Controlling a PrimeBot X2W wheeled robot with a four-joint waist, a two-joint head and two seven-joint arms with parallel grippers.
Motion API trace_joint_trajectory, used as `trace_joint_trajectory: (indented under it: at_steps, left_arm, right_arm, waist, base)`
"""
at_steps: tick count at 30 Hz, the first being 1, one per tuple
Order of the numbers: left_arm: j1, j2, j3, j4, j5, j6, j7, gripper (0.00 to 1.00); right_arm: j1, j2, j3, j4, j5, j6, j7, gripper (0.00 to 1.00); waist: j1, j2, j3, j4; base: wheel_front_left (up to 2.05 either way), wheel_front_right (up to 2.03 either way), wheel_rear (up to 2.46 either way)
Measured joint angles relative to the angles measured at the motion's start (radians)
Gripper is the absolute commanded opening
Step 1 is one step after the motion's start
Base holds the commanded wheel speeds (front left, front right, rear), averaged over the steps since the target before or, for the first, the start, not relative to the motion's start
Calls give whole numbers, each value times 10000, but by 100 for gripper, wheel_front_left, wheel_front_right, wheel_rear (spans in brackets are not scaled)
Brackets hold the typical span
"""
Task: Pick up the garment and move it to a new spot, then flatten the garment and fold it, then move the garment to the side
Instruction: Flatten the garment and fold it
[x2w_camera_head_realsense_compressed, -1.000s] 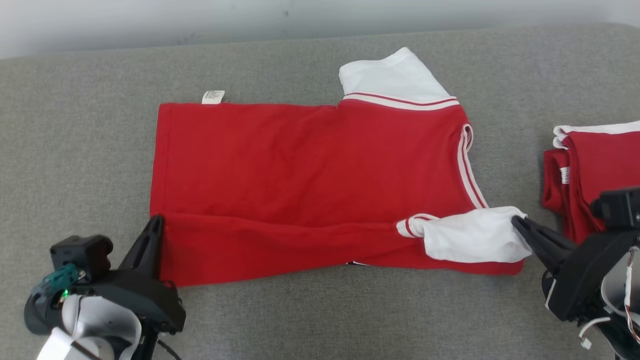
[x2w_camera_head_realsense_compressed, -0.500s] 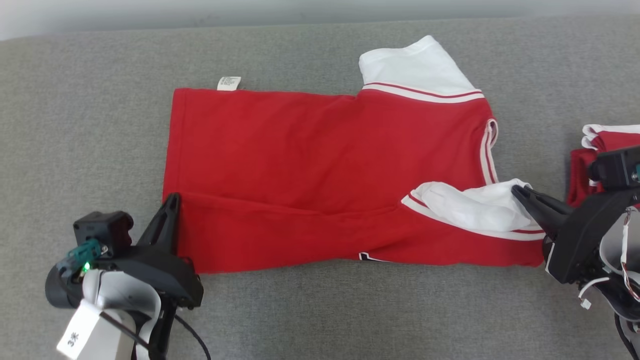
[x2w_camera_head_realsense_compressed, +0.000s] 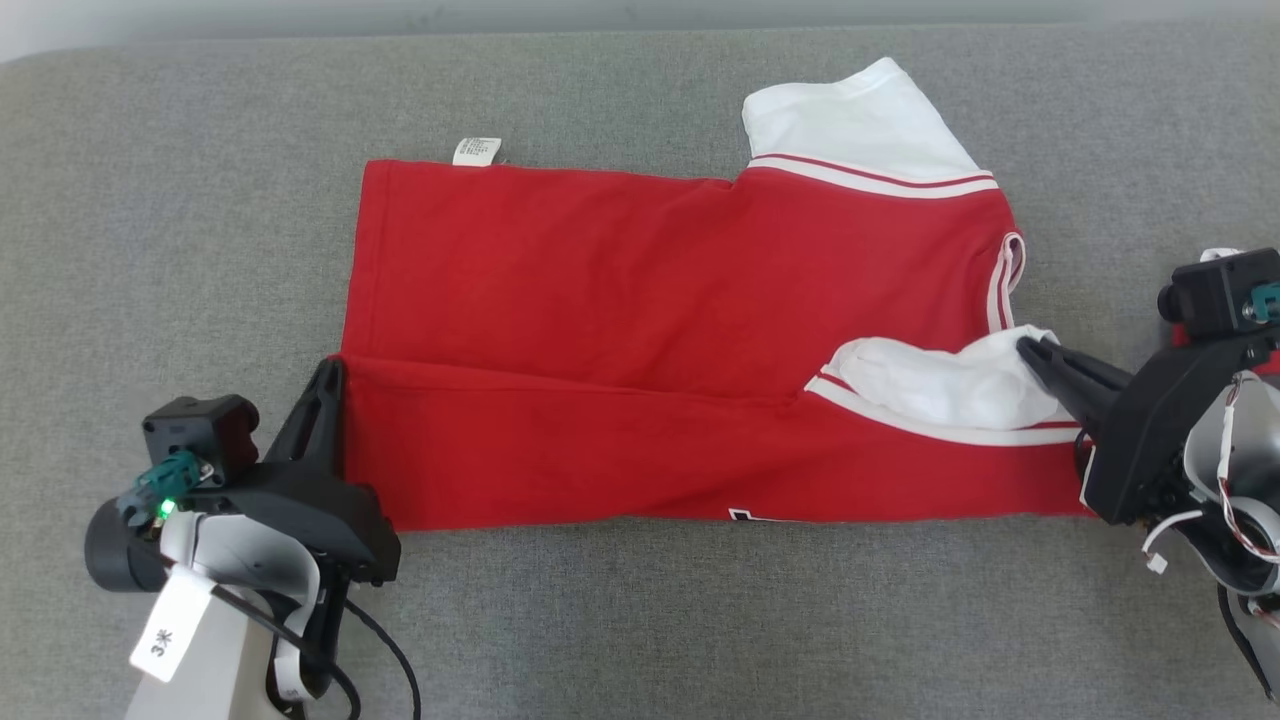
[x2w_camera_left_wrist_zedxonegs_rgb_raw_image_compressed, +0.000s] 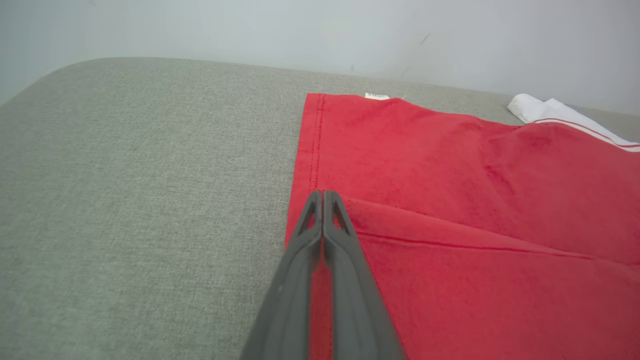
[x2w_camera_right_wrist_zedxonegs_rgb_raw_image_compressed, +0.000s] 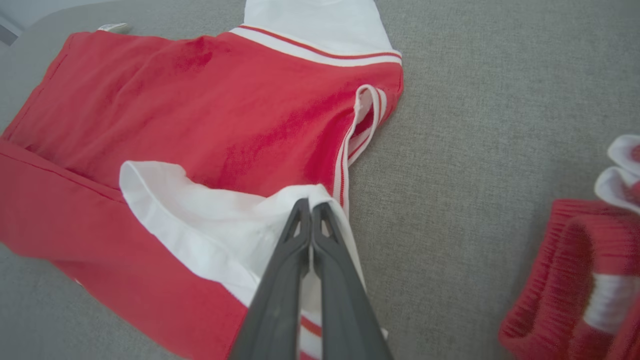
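Left gripper (x2w_camera_head_realsense_compressed: 327, 368): matte black, long tapered fingers (x2w_camera_head_realsense_compressed: 310, 420), green light (x2w_camera_head_realsense_compressed: 161, 510), white tag (x2w_camera_head_realsense_compressed: 168, 637), black cable (x2w_camera_head_realsense_compressed: 392, 662), pale forearm (x2w_camera_head_realsense_compressed: 235, 572). Right gripper (x2w_camera_head_realsense_compressed: 1027, 349): same black, thin red and white wires (x2w_camera_head_realsense_compressed: 1236, 480) trailing

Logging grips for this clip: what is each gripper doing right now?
Left gripper: closed, pinching the folded hem edge of the red fabric shirt with white sleeves.
Right gripper: closed, pinching that shirt's near white sleeve.

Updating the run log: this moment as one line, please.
phase: fold, near edge doubled over | left claw: shut on shirt hem corner | right claw: shut on white sleeve | surface: grey cushion
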Motion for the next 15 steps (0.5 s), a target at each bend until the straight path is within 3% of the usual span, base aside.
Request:
trace_joint_trajectory:
  at_steps: [1,2,3,4,5,6,7,8,15]
  left_arm:
    - [-2,-8,-17,63,10,0,0,0]
    - [-2,-19,-31,146,12,-2,-33,0]
    - [-4,-31,-44,221,17,-2,-50,0]
    - [-7,-40,-58,293,19,-2,-88,0]
    - [-7,-50,-71,343,23,-2,-123,13]
    - [-9,-65,-86,387,36,-2,-174,37]
    - [-27,-75,-107,447,56,-2,-215,84]
    - [-74,-84,-113,510,84,-2,-261,100]
    - [-428,-8,-125,738,589,21,-982,100]
  right_arm:
    - [-68,15,6,79,-12,4,-67,0]
    - [-138,46,6,117,-69,13,-148,45]
    - [-213,94,4,161,-98,13,-221,100]
    - [-298,146,6,217,-140,13,-288,100]
    - [-366,176,10,251,-169,21,-384,100]
    - [-436,188,12,299,-199,69,-481,100]
    - [-509,199,10,349,-255,88,-593,100]
    - [-566,201,12,374,-305,90,-700,100]
    - [-792,328,46,571,-633,234,-1703,100]
  waist:
    - [0,0,7,3]
    - [0,0,14,5]
    - [0,0,19,5]
    - [0,0,23,6]
    - [0,0,26,6]
    - [0,0,28,6]
    - [0,0,30,7]
    - [0,0,31,9]
    - [0,0,-113,30]
  base:
    - [0,0,0]
    - [0,0,0]
    - [0,0,0]
    - [0,0,0]
    - [0,0,0]
    - [0,0,0]
    - [0,0,0]
    - [0,0,0]
    - [0,0,0]
